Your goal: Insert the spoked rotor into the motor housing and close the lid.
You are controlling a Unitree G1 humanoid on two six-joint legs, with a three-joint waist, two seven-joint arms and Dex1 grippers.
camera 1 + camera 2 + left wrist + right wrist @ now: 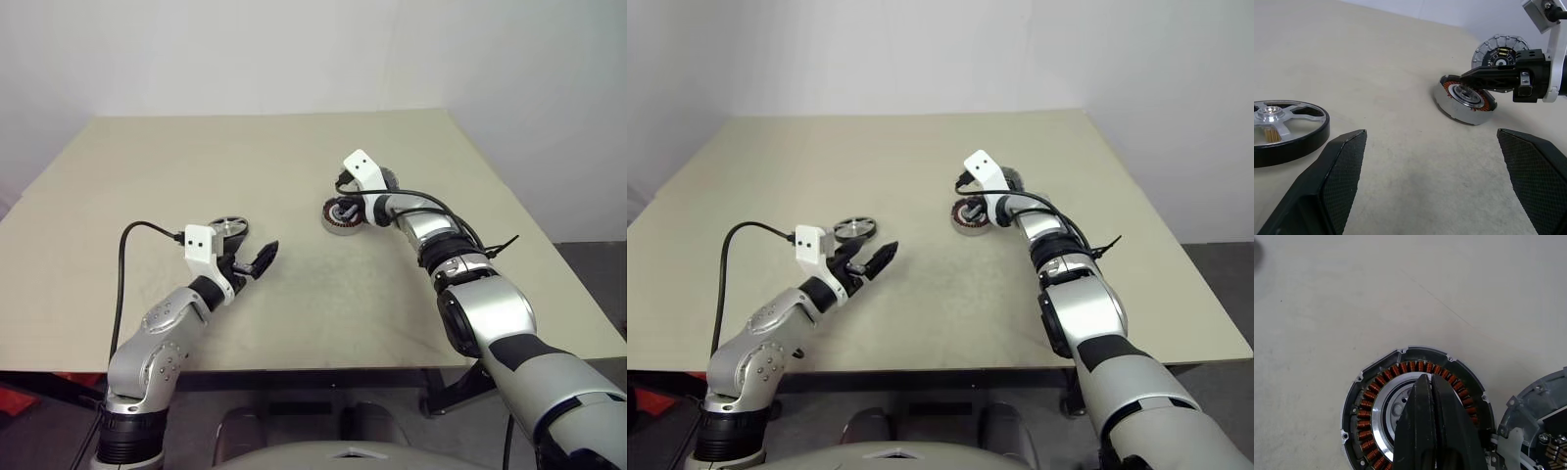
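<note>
Right end effector (1432, 382), clenched empty, hovers over the motor housing (1465, 100); left end effector (1430, 166), released, is beside the spoked rotor (1283, 125).

Beige table (294, 166), spoked rotor (230, 227), motor housing (342, 216), lid (1500, 50)

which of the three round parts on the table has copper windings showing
The silver-grey motor housing under the right gripper; the dark-rimmed spoked rotor and grey lid show none.
</note>
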